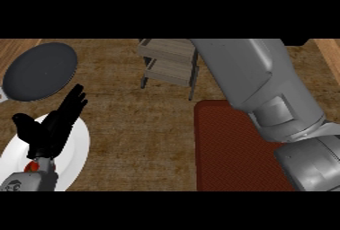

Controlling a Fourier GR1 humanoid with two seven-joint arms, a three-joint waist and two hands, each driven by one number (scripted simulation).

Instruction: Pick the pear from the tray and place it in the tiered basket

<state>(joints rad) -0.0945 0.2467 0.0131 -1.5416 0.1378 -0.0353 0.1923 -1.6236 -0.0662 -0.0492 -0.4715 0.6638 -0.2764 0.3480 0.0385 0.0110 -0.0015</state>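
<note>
Head view. Shows left hand (pixel 50 129) at 8 o'clock, fingers straight and spread, pointing up, holding nothing, above white plate (pixel 79 144). Dark round pan (pixel 40 69) at 10 o'clock. Tiered basket (pixel 169 66) at 12 o'clock, red tray (pixel 225 152) at 5 o'clock. Right forearm (pixel 252 76) slanting over tray's right side toward 12 o'clock. Right hand beyond the top edge, so cannot tell its state. Pear nowhere visible; cannot tell its place.
</note>
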